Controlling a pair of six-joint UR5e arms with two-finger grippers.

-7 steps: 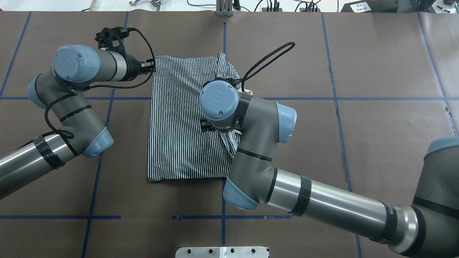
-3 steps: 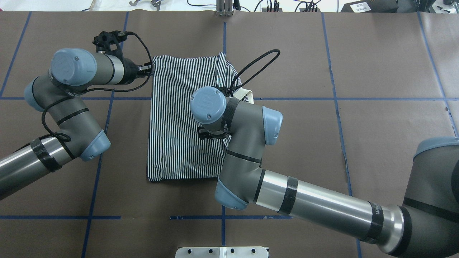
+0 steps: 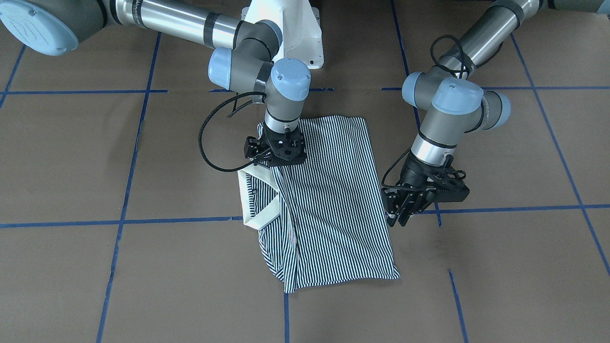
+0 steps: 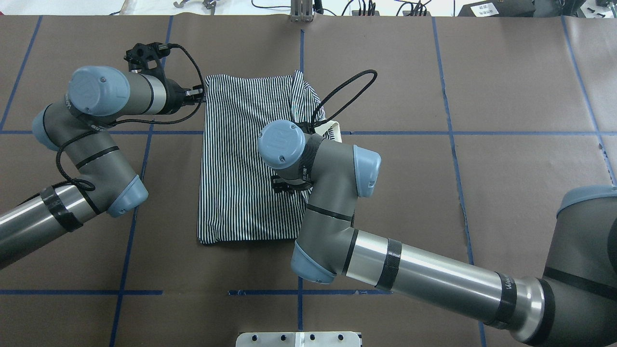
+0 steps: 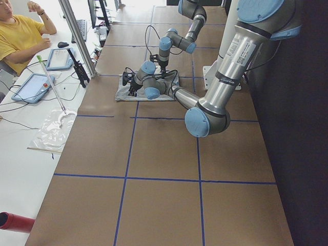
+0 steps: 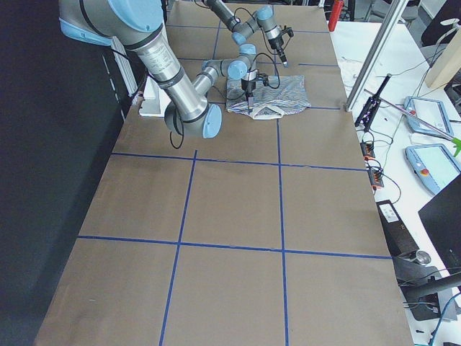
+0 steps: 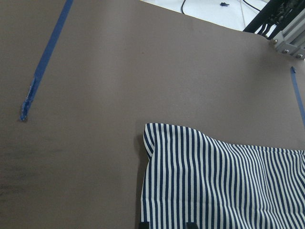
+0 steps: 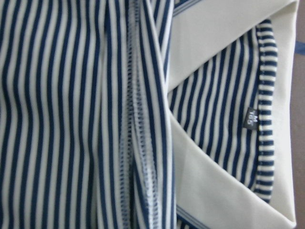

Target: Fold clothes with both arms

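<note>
The right arm (image 4: 332,159) is sitting slightly nearer the robot's base than a moment ago. Its black right tool (image 3: 278,163) is pointing down onto the navy-and-white striped polo shirt (image 3: 333,214) beside the cream collar (image 3: 259,216); I cannot tell its grip. The left tool (image 3: 398,216) is hovering, released, at the shirt's opposite edge. The shirt is lying folded mid-way across the brown taped surface (image 3: 476,267).
</note>
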